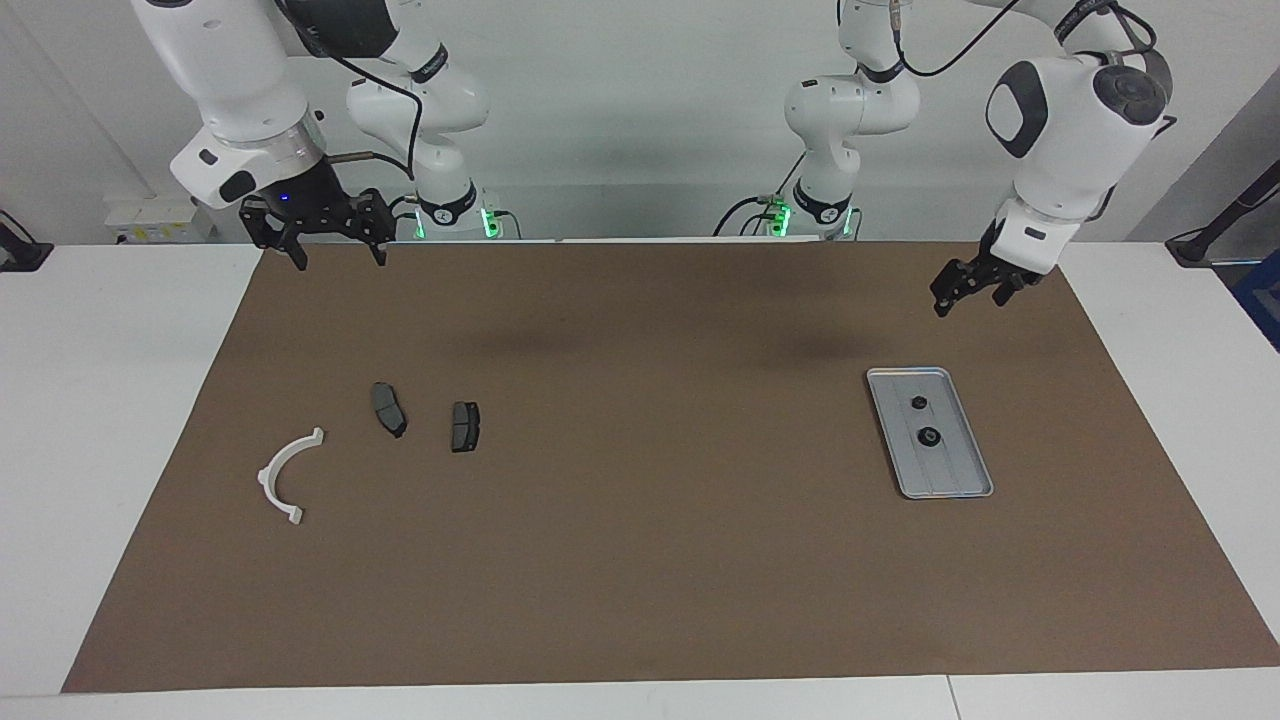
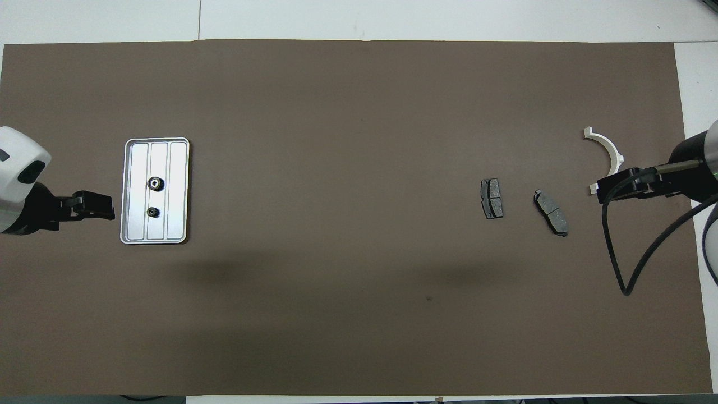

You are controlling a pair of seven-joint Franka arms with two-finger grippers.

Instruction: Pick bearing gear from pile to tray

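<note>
Silver-grey metal marks the tray (image 1: 929, 432), which lies flat on the brown mat (image 1: 640, 560) toward the left arm's end of the table. Two small black gears are seen inside it, one (image 1: 918, 402) nearer to the robots than the other (image 1: 929, 436), apart from each other and both along the middle ridge.

No gear can be made out among the pile, toward the right arm's end: only two dark plates (image 1: 389, 409) (image 1: 465, 426) and a white bracket (image 1: 289, 476) are seen there, well apart from the tray. The task is therefore judged done or almost done, as far as can be shown; nothing more seems left to be carried.

The left gripper (image 1: 968, 285) is held in the air over bare mat, clear of the tray, and nothing is seen between its fingers; they are spread wide. The right gripper (image 1: 333, 238) is held high over the mat toward the right arm's end, its fingers spread wide and empty, and that arm waits.
</note>
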